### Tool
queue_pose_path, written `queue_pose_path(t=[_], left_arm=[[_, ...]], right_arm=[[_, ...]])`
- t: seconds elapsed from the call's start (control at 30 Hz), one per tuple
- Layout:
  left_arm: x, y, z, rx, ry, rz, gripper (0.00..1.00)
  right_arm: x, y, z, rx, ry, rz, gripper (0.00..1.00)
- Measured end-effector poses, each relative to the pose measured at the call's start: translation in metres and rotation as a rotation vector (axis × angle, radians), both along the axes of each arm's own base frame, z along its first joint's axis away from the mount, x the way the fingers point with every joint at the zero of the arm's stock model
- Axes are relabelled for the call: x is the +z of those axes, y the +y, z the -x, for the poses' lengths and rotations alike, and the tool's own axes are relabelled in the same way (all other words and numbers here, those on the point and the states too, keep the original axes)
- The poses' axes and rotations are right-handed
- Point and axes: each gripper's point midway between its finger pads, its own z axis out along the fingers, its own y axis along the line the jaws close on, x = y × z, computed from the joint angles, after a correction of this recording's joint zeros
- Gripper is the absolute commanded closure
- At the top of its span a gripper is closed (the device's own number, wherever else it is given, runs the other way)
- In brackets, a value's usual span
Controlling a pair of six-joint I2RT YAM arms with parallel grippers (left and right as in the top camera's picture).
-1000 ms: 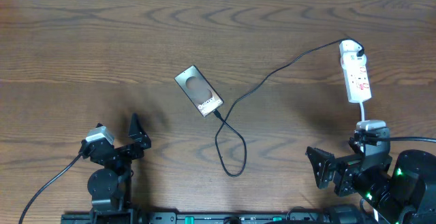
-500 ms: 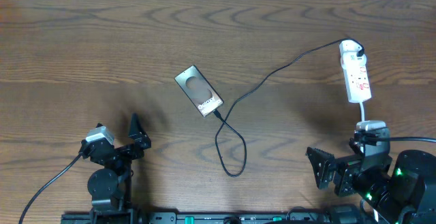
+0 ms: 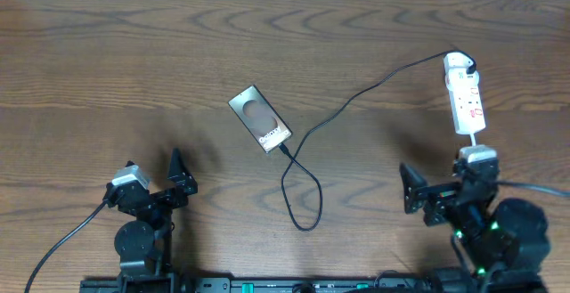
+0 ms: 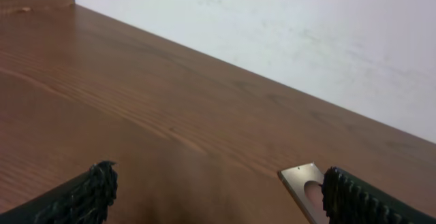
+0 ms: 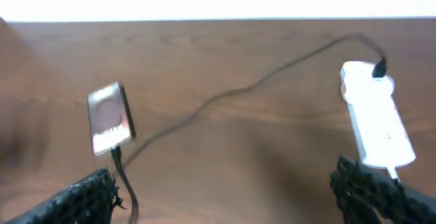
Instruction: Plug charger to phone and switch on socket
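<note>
The grey-brown phone [image 3: 259, 118] lies at the table's middle, tilted; it also shows in the right wrist view [image 5: 109, 118] and partly in the left wrist view [image 4: 304, 185]. The thin black charger cable [image 3: 356, 93] runs from the far end of the white socket strip [image 3: 465, 93] to the phone's near end, where its plug [image 3: 283, 148] meets the phone, and loops toward the front [image 3: 303, 206]. The strip shows in the right wrist view [image 5: 376, 124]. My left gripper [image 3: 151, 182] is open and empty at the front left. My right gripper [image 3: 436, 186] is open and empty just in front of the strip.
The strip's white lead [image 3: 475, 139] runs from its near end toward my right arm. A white wall [image 4: 306, 33] stands behind the table's far edge.
My right arm has moved forward toward the strip and turned a little right. The left arm, phone and cable have not moved.
</note>
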Motion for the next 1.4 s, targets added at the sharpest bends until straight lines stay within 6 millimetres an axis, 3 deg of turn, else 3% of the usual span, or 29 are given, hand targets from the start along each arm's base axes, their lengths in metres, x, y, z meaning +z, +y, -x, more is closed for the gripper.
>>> queue_pose_path(t=[0.17, 0.53, 0.77, 1.4], left_arm=[[0.0, 0.0, 0.0, 0.001, 0.0, 0.0, 0.02], [0.0, 0.0, 0.0, 0.001, 0.0, 0.0, 0.02], [0.0, 0.0, 0.0, 0.001, -0.001, 0.0, 0.02], [0.0, 0.0, 0.0, 0.001, -0.001, 0.0, 0.02]], right_arm=[[-0.005, 0.013, -0.017, 0.063, -0.256, -0.039, 0.01], [-0.039, 0.018, -0.02, 0.092, -0.449, -0.058, 0.01], [-0.079, 0.018, -0.023, 0.091, -0.351, -0.054, 0.01], [-0.08, 0.018, -0.023, 0.091, -0.348, -0.054, 0.01]])
